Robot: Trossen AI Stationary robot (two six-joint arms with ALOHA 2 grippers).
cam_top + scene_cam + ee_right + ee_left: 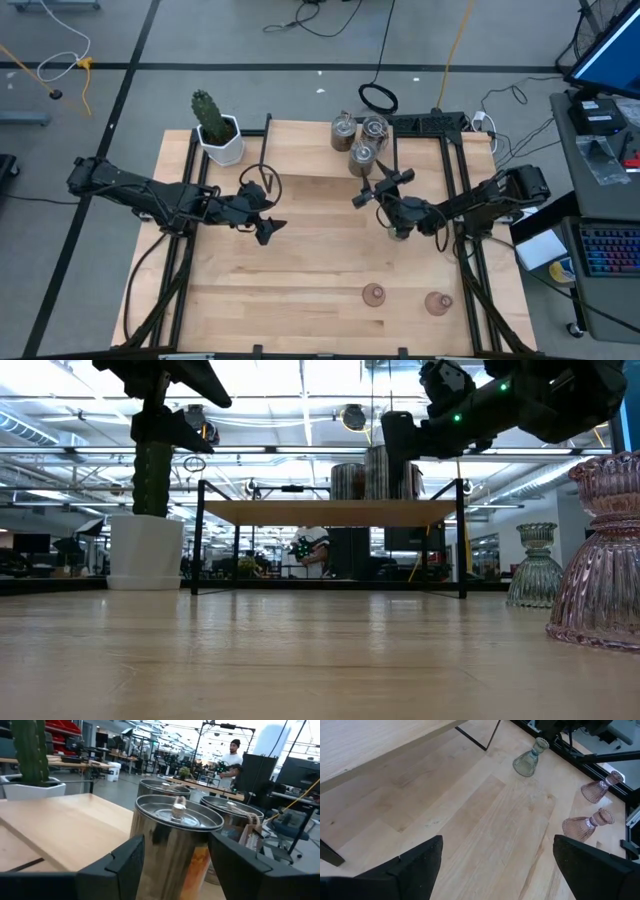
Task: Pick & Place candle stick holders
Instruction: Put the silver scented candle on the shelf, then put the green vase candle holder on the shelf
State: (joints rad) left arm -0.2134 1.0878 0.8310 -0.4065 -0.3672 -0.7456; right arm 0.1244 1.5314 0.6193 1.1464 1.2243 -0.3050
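The right claw (366, 192) is closed, its two fingers clamped on the nearest silver holder (172, 847), which sits with two other silver holders (346, 131) on a raised shelf (300, 150) at the back of the counter (300, 270). It should let go of the can gently, then back away so nothing tips. The left claw (268, 228) waits open over the counter's middle. Two pink holders (374, 294) stand near the front, and the green holder (530, 760) stands further back, under the right arm.

Honestly can't read a single word, label, brand or number anywhere here, everything's too small or blurry.
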